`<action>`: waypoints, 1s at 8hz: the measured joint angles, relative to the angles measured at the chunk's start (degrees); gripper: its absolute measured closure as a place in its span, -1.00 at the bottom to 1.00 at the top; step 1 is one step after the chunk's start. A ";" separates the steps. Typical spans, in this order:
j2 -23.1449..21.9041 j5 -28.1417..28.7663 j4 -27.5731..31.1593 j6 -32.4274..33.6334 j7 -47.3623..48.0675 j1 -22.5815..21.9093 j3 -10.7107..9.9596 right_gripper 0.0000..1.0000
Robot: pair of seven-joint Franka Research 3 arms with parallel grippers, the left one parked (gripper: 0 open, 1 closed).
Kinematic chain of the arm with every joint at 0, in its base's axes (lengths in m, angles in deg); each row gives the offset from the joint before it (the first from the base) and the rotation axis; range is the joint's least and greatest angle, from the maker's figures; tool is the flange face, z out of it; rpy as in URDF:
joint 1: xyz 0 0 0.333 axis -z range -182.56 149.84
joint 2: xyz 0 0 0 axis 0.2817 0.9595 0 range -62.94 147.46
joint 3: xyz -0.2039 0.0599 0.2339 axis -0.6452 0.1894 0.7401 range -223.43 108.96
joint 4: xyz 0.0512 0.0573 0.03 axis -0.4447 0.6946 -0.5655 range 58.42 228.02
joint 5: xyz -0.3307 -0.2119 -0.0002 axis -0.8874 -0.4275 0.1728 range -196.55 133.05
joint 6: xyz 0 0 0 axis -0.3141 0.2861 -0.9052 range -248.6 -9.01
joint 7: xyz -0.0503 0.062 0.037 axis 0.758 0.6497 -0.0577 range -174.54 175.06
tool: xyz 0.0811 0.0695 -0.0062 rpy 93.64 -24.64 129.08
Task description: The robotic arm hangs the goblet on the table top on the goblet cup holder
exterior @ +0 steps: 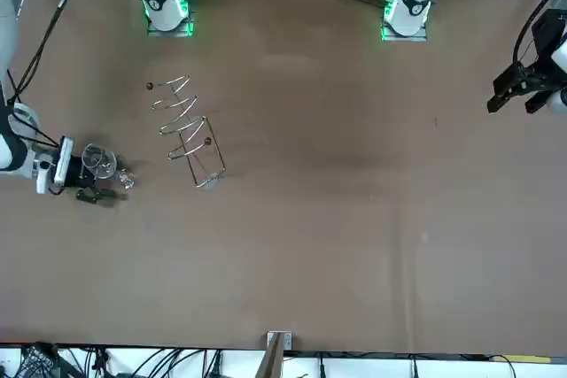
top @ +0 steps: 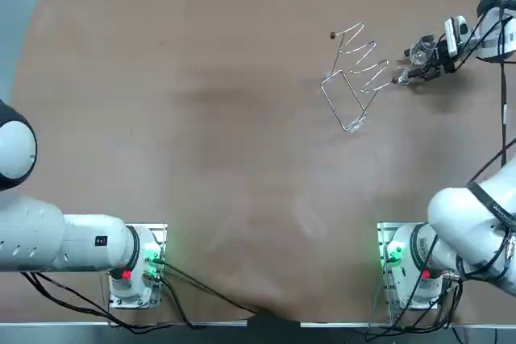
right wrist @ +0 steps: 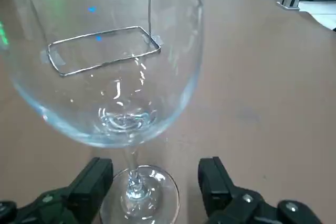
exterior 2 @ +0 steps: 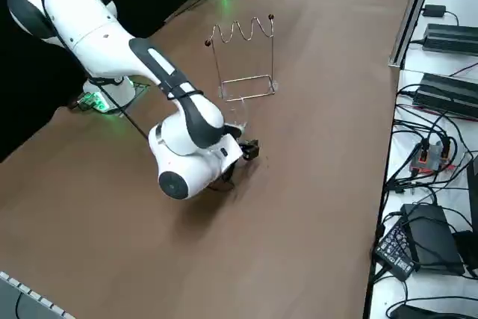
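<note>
A clear goblet (right wrist: pixel 110 77) stands upright on the brown table, its foot and stem between the fingers of my right gripper (right wrist: pixel 156 182). The black fingers (right wrist: pixel 97 179) flank the stem with a gap on each side, so the gripper is open. In the top view the goblet (top: pixel 418 54) and gripper (top: pixel 415 64) are at the far right, just right of the wire goblet holder (top: pixel 355 78). The holder (exterior 2: pixel 243 57) has a zigzag top rail and a rectangular base frame (right wrist: pixel 102 51), with nothing hanging on it. From the front, the goblet (exterior: pixel 99 163) stands left of the holder (exterior: pixel 188 130).
Bare brown table (top: pixel 201 134) spreads to the left of the holder. The table's right edge (exterior 2: pixel 399 50) runs close by, with cables and black boxes (exterior 2: pixel 441 95) beyond it.
</note>
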 joint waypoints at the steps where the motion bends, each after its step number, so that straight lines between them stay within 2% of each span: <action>1: 0.13 0.01 0.02 -0.02 -0.01 0.01 0.00 -1.00; 4: 0.23 0.72 0.19 -0.20 -0.06 -0.19 0.00 -1.00; 8: 0.27 0.90 0.28 -0.52 -0.06 -0.56 0.00 -0.88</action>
